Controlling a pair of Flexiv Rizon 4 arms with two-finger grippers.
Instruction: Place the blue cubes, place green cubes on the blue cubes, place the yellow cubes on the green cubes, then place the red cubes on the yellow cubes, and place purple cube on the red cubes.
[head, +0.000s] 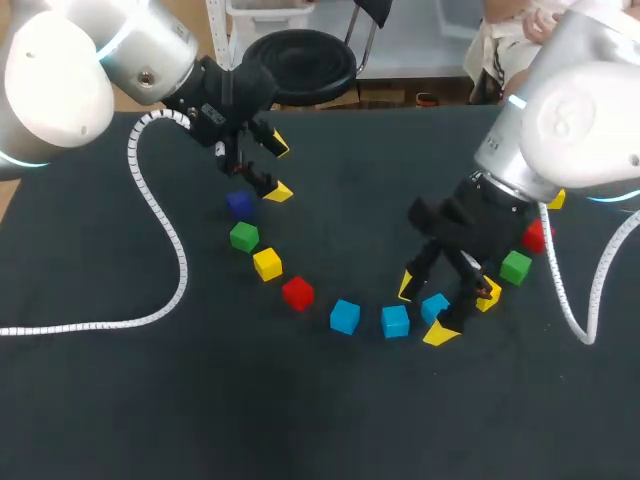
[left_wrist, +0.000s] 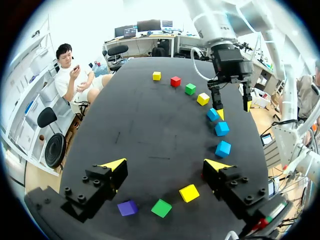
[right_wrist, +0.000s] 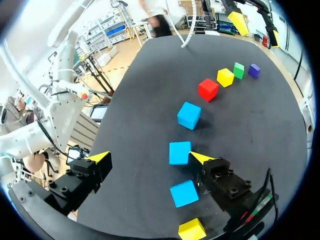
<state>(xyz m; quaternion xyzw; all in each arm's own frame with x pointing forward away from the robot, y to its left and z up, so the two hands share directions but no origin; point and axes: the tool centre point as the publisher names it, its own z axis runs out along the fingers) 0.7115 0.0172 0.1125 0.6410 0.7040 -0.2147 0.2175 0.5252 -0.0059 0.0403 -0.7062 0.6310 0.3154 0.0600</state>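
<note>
Bright, even light falls from overhead. The dark table (head: 300, 420) takes it without shine, and the cubes (head: 344, 316) cast only faint, soft shadows. The white shells of the left arm (head: 60, 80) and right arm (head: 580, 120) glare nearly washed out.

Eleven cubes sit on the counter (head: 200, 400).

- **Blue:** three, the left blue cube (head: 344, 316), the middle blue cube (head: 395, 321) and the right blue cube (head: 433, 305).
- **Yellow:** three, the left yellow cube (head: 267, 264), the middle yellow cube (head: 490, 295), which is partly hidden, and the far yellow cube (head: 556, 200).
- **Green:** two, the left green cube (head: 243, 237) and the right green cube (head: 516, 267).
- **Red:** two, the left red cube (head: 297, 293) and the right red cube (head: 535, 238).
- **Purple:** one purple cube (head: 238, 205).
</note>
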